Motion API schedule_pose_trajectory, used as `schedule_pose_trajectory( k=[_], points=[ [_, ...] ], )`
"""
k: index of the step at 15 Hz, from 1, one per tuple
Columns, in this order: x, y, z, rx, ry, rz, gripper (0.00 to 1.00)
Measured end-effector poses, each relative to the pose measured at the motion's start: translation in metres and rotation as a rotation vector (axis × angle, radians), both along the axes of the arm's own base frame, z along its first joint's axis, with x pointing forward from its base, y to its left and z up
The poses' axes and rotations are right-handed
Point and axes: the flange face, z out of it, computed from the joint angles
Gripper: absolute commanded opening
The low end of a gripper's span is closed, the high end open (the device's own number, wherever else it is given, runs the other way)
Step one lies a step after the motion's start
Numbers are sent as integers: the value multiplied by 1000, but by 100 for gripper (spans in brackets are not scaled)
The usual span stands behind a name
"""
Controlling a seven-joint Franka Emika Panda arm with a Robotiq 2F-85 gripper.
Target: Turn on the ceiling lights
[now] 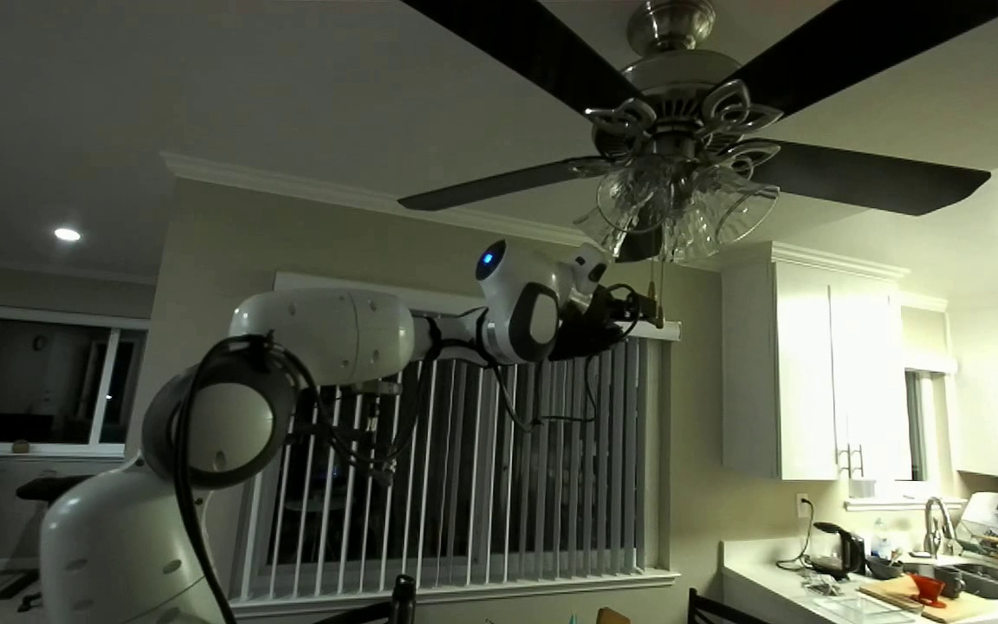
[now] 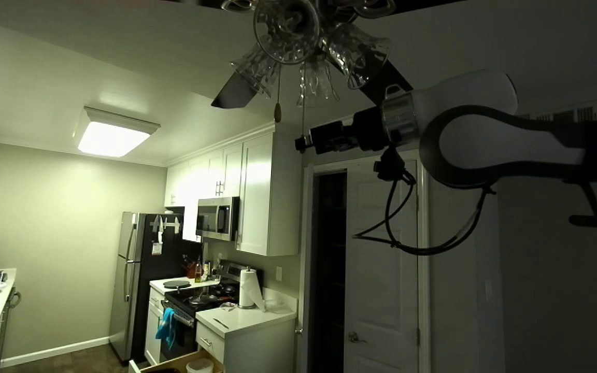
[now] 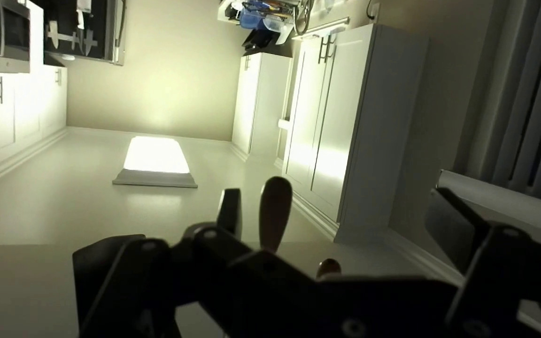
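Note:
The ceiling fan (image 1: 681, 74) carries a cluster of clear glass lamp shades (image 1: 681, 204), which look unlit; they also show in an exterior view (image 2: 288, 31). Thin pull chains hang below them. One wooden pull knob (image 2: 278, 112) hangs free, to the left of the gripper tip in that view. A second chain (image 2: 303, 111) runs down to the fingertips (image 2: 301, 143). In the wrist view my gripper (image 3: 338, 209) is open, with its fingers wide apart. A pull knob (image 3: 275, 211) appears beside the left finger. Another knob (image 3: 329, 267) is mostly hidden behind the gripper body.
Dark fan blades (image 1: 863, 178) spread around the lamps above the gripper. A lit ceiling panel (image 2: 114, 137) shines in the kitchen. White cabinets (image 1: 819, 373) and a window with vertical blinds (image 1: 464, 451) stand behind the arm. A cable loop (image 2: 423, 251) hangs under the wrist.

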Motion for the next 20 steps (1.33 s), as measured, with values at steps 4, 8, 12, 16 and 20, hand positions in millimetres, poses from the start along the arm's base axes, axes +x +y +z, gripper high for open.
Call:
schedule_pose_trajectory(
  k=[4,8,12,16,20],
  points=[
    [15,-3,10,-23,-35,-38,100],
    [27,-5,17,-34,-72,-81,100],
    [34,-7,21,-45,-97,-118,60],
    [40,-7,17,-73,-103,-136,34],
    [43,-6,14,-86,-102,-140,7]
  ],
)
